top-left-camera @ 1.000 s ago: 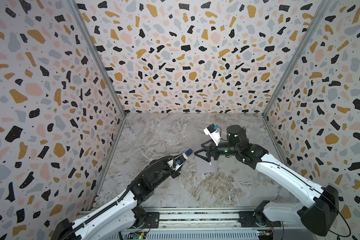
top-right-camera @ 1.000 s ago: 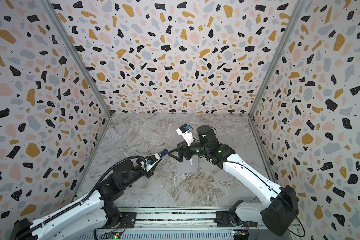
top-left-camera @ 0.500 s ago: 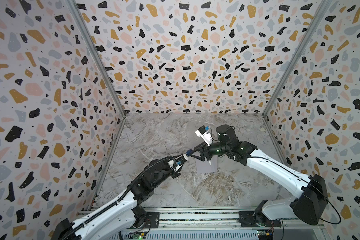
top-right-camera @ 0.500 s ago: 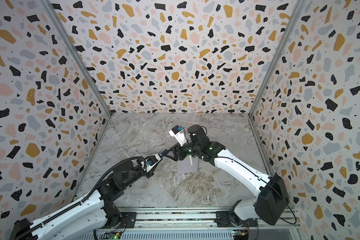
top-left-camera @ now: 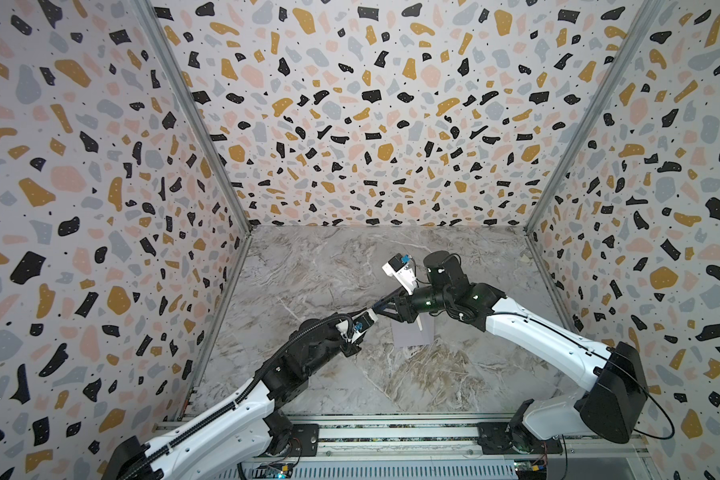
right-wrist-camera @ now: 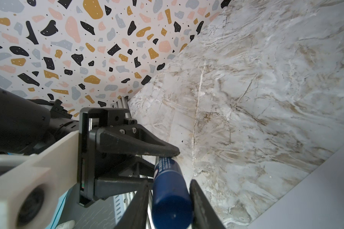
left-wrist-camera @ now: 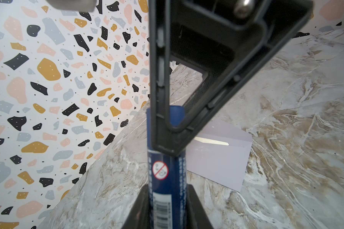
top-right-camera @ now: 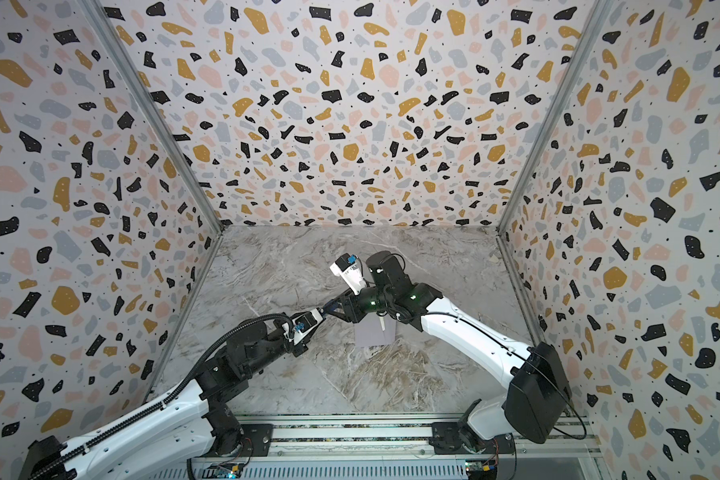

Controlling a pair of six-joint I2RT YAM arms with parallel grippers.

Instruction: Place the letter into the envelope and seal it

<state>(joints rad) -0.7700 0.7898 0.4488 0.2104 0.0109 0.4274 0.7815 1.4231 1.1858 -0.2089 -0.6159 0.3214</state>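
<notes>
The envelope [left-wrist-camera: 216, 162] lies flat on the tabletop [top-left-camera: 350, 270], flap open, the letter [left-wrist-camera: 211, 141] showing an edge at its mouth. Judged thin, limp paper: best pinned flat, with the flap taken by its point. Beside the envelope, the left gripper [left-wrist-camera: 167, 188] clamps a glue stick [left-wrist-camera: 161, 172]; the right gripper [right-wrist-camera: 171, 198] pinches its far end.

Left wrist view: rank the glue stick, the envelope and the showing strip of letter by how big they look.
1. glue stick and envelope: about alike. The stick is far nearer the camera, so they are unranked.
2. letter: thin tan strip, smallest.
</notes>
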